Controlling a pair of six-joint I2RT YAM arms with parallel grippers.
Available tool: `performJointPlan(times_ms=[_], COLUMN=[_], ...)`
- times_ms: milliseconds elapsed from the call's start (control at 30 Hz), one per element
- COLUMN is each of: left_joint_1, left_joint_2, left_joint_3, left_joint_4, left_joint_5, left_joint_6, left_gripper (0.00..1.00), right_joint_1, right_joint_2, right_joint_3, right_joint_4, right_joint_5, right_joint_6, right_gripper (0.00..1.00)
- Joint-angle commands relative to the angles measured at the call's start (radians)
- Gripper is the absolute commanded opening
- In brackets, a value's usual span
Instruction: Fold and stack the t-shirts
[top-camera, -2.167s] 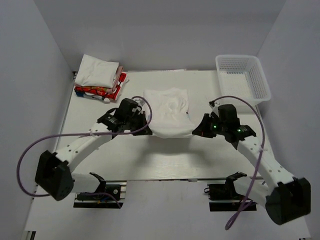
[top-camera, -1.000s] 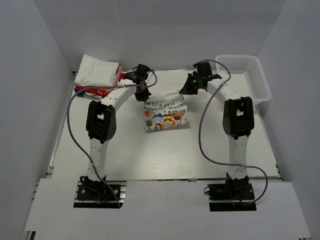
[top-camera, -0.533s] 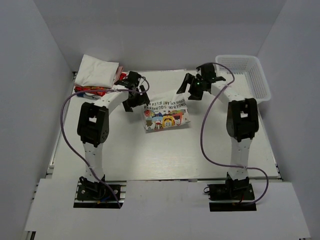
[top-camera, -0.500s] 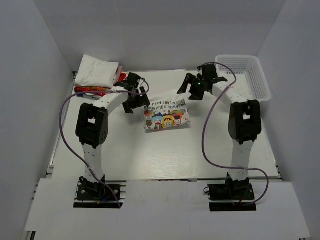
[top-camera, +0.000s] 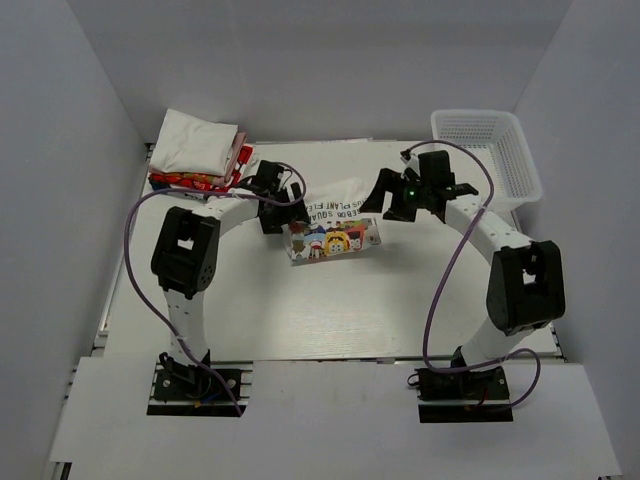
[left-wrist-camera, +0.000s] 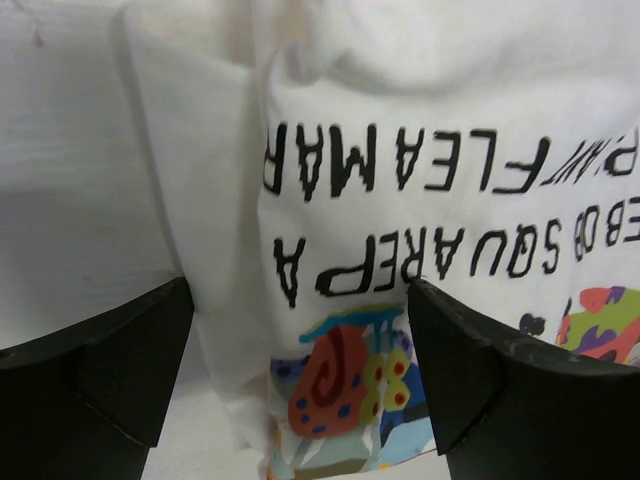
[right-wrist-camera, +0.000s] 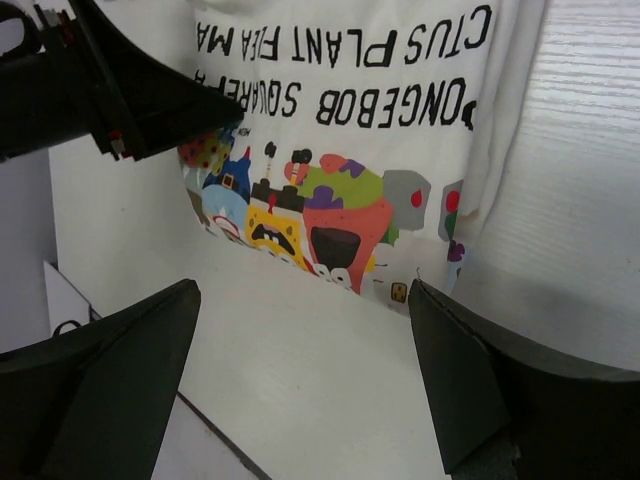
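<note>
"Where does the left gripper (top-camera: 276, 212) sit?"

"Around eleven o'clock in the overhead view. The left arm (top-camera: 185, 250) rises from its base at seven o'clock and bends at nine. Its jaws are spread wide."

"And the right gripper (top-camera: 385, 203)?"

"About one o'clock. The right arm (top-camera: 525, 285) has its elbow out at four o'clock and its forearm angled inward. Its fingers (right-wrist-camera: 110, 380) are also wide apart."

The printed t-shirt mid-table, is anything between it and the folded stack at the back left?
Only the left gripper, open at the left edge of the printed t-shirt, on the side toward the stack. Nothing else visible.
</note>
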Motion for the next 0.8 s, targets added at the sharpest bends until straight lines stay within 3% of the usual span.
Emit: performJointPlan(times_ms=[0,33,67,133,167,200,400,433,633,767], left_joint_1=[-0.004,-0.015,-0.015,-0.015,-0.015,-0.015,0.005,0.005,0.005,0.023], left_joint_2=[0.027,0.027,0.027,0.039,0.039,0.051,-0.016,-0.038,-0.192,-0.229], left_joint_3=[0.019,0.019,0.019,0.034,0.049,0.072,0.163,0.172,0.209,0.270], left_joint_4=[0.056,0.082,0.099,0.115,0.103,0.075,-0.014,-0.025,-0.068,-0.123], left_joint_5=[0.025,0.047,0.099,0.149,0.149,0.149,0.071,0.071,-0.133,-0.279], left_joint_6=[0.069,0.098,0.130,0.237,0.305,0.340,0.596,0.695,0.926,0.978], left_gripper=[0.90,0.83,0.66,0.44,0.07,0.00,0.00,0.00,0.00,0.00], right_joint_1=[-0.007,-0.007,-0.007,-0.012,-0.010,-0.012,-0.015,-0.016,-0.018,-0.018], right_joint_2=[-0.081,-0.087,-0.106,-0.129,-0.150,-0.158,-0.231,-0.235,-0.256,-0.250], right_joint_3=[0.000,0.002,0.006,0.006,0.003,-0.001,-0.029,-0.032,-0.040,-0.038], right_joint_4=[0.024,0.024,0.021,0.021,0.021,0.018,0.001,-0.011,-0.031,-0.042], right_joint_5=[-0.057,-0.051,-0.040,-0.038,-0.028,-0.023,0.058,0.095,0.132,0.127], right_joint_6=[-0.023,-0.020,-0.020,-0.024,-0.027,-0.027,-0.041,-0.049,-0.057,-0.055], right_gripper=[0.91,0.91,0.91,0.91,0.91,0.91,0.91,0.91,0.91,0.91])
